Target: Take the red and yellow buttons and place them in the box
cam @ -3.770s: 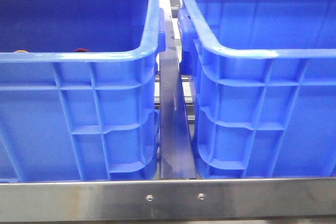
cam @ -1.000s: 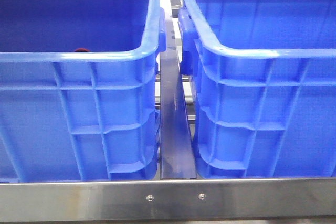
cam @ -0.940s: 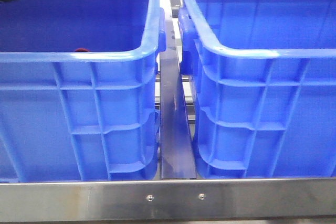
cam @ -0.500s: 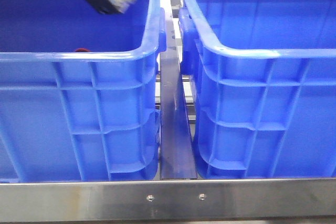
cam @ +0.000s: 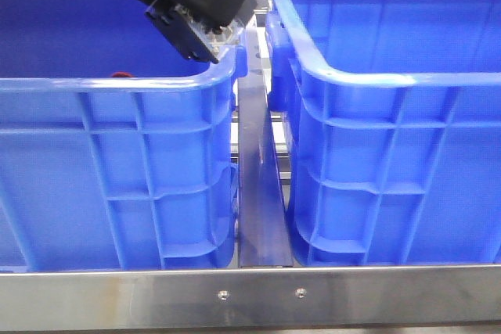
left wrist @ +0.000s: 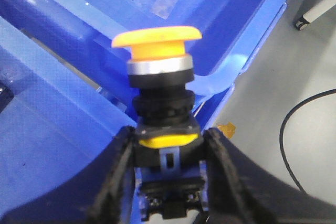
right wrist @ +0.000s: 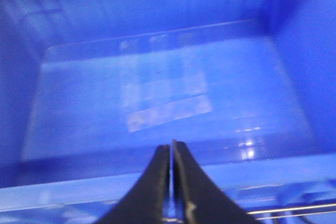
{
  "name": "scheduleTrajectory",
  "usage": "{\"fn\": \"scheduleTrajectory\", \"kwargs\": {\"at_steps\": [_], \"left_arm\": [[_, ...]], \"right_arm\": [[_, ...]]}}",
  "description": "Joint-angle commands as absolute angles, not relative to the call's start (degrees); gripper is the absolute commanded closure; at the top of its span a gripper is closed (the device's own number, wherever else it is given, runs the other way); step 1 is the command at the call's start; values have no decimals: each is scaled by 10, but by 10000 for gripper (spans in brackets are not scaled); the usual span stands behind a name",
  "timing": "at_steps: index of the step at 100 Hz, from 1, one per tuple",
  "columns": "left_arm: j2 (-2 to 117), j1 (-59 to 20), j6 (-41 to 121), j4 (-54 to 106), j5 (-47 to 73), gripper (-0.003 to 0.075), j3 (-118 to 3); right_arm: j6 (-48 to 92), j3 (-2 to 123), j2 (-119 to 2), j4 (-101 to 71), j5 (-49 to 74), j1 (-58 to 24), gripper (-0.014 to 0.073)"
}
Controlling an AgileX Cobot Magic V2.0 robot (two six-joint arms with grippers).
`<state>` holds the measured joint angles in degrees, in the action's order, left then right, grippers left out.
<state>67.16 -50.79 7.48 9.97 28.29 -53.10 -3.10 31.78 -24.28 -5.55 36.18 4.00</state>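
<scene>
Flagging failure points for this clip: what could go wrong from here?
The left claw grips the yellow button only by its base, above the gap between the two crates; a slip could drop it there instead of into the right crate. The red button remains in the left crate.

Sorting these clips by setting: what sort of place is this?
Probably a workshop or factory-style test cell: two big blue crates on a steel-edged bench, a bare grey floor with a loose cable, and an industrial yellow push button in the left hand.
</scene>
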Motion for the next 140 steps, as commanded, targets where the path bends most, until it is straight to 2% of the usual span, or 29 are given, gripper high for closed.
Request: {"fn": "scheduleTrajectory", "kwargs": {"at_steps": [1,12,17,22,51,65,116,140], "left_arm": [[661,-511,76,110,242,618,-552],[661,-511,76,110,242,618,-552],[661,-511,76,110,242,618,-552],[661,-511,76,110,242,618,-552],[661,-511,76,110,242,618,-552],[661,-511,76,110,242,618,-552],[661,-511,76,110,242,618,-552],[661,-511,76,110,242,618,-552]], "right_arm": [[15,375,-289,-107,361,39,384],[69,418,-330,-191,385,39,109],[90,433,-346,-235,393,39,29],[107,448,-366,-282,403,39,-7],[209,513,-481,-573,524,39,-5],[250,534,-540,-657,570,36,-5],[255,601,-695,-660,532,-153,-5],[254,612,-741,-661,526,-201,8]]}}
